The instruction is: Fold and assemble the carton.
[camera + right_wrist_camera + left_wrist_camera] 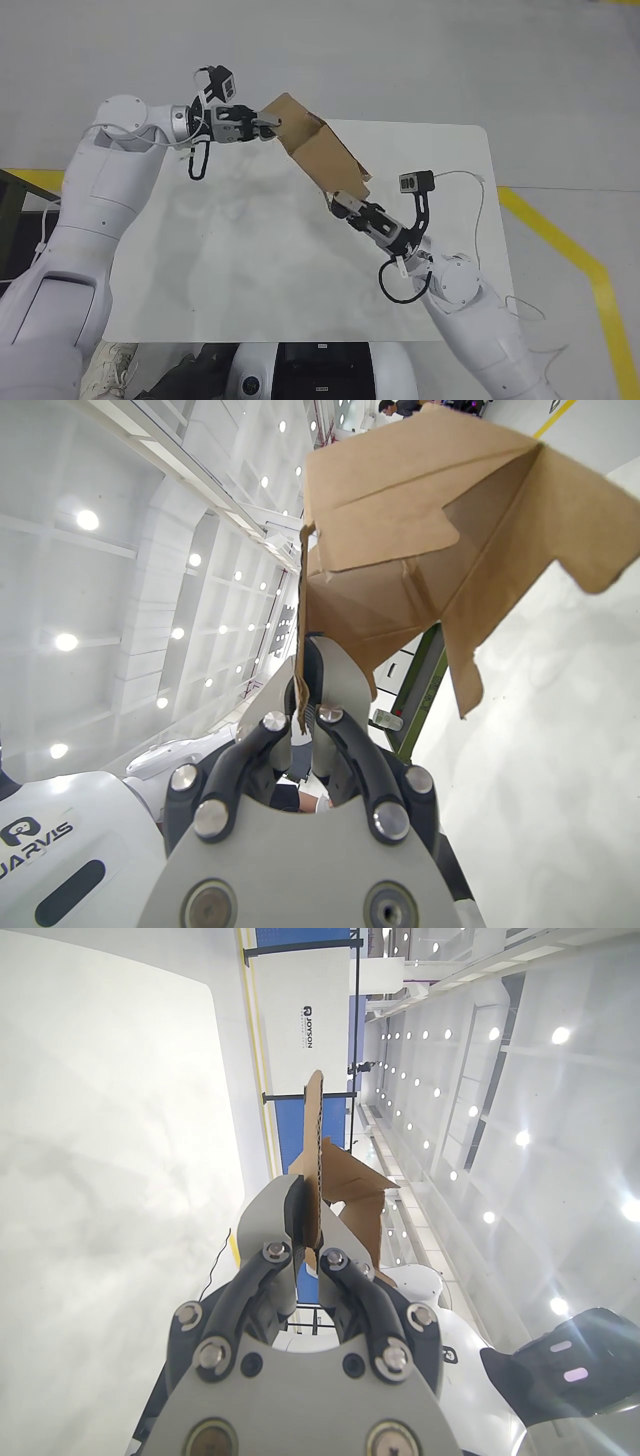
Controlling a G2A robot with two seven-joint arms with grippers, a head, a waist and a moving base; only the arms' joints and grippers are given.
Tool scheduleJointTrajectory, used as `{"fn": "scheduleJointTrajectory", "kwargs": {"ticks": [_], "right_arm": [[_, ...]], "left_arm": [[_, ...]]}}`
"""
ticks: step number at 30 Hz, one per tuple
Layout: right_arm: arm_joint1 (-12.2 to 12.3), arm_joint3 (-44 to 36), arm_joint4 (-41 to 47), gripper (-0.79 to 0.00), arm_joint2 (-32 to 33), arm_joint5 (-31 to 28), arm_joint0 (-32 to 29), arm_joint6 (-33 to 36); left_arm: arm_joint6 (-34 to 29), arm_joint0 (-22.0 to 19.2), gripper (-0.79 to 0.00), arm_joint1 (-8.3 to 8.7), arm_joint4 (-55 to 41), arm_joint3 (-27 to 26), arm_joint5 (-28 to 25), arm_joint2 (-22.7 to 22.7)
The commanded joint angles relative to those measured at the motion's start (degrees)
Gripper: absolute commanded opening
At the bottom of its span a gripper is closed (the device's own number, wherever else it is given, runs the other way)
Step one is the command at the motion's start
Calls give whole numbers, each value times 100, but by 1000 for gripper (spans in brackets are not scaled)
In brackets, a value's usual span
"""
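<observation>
**A:** Where is the carton (318,152)?

**B:** It hangs between the two arms over the far half of the tabletop (250,265). It lies on a slant, and its far-left corner pokes out past the tabletop's far edge. It is plain brown corrugated board.

**A:** Does it rest on the tabletop?

**B:** I cannot tell from above whether any part touches. Both arms have hold of it.

**A:** What about the left pincer (268,126)?

**B:** It is pressed together on the carton's far-left end. In the left wrist view, a single wall of board stands edge-on between the two fingers, clamped by the dark pads (295,1208). The rest of the carton (357,1180) spreads beyond them.

**A:** And the right pincer (337,203)?

**B:** It is pinching too, at the opposite, near-right end of the carton. In the right wrist view, a thin edge of board runs down between its fingers (345,672).

**A:** Is the carton folded up?

**B:** Not fully. From above it reads as an opened sleeve with a dark hollow on its near side. In the right wrist view the flaps (385,525) splay outward at different angles. Creased inner faces show between them, and one flap points toward the tabletop.
</observation>
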Motion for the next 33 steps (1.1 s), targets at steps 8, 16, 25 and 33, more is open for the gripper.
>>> {"fn": "scheduleJointTrajectory", "kwargs": {"ticks": [8,16,25,33], "right_arm": [[6,-25,96,-554,83,132,-41,28],[-10,37,116,-751,64,135,-7,40],[-20,25,95,-785,39,150,8,114],[22,-84,449,-785,256,341,18,498]], "left_arm": [[34,147,-785,15,86,-149,76,-71],[29,196,-785,18,130,-226,101,-130],[39,244,-785,18,159,-264,125,-189],[-91,212,-431,49,341,-200,195,-264]]}}
